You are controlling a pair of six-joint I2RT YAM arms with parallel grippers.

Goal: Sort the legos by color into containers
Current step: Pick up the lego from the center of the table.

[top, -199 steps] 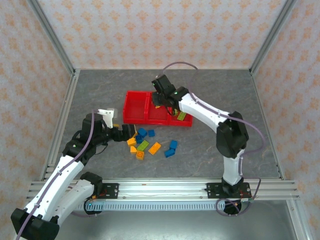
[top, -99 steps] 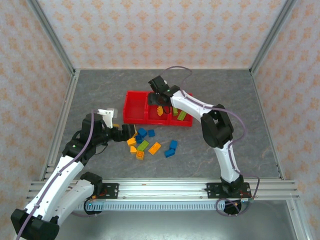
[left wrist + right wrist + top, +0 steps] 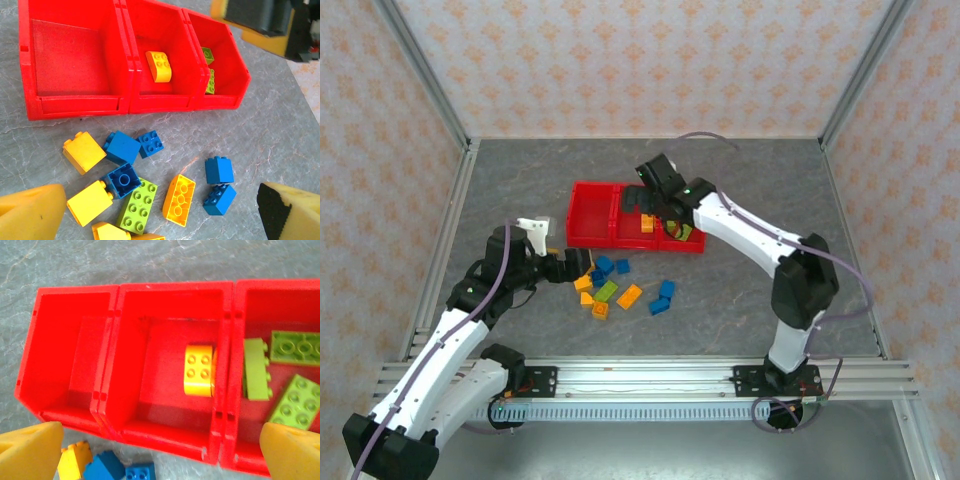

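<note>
The containers (image 3: pixel 590 215) are three red bins joined in a row. The left bin (image 3: pixel 70 365) holds nothing. A yellow brick (image 3: pixel 199 369) lies studs-up in the middle bin, against its right wall. Lime green bricks (image 3: pixel 295 347) lie in the right bin. My right gripper (image 3: pixel 655 205) hovers open over the middle bin, nothing between its yellow fingers (image 3: pixel 30 452). Loose legos (image 3: pixel 610 285) in blue, yellow and green lie scattered in front of the bins. My left gripper (image 3: pixel 565 268) stands open at the left of that pile, above a green brick (image 3: pixel 137 206) and a yellow brick (image 3: pixel 179 197).
Metal frame rails (image 3: pixel 440 230) and patterned walls enclose the grey table. A rail (image 3: pixel 640 375) runs along the near edge by the arm bases. Bare table surface (image 3: pixel 770 200) lies right of and behind the bins.
My right gripper opened and let the yellow brick fall into the middle bin, then shifted a little to the right. The left arm has not moved.
</note>
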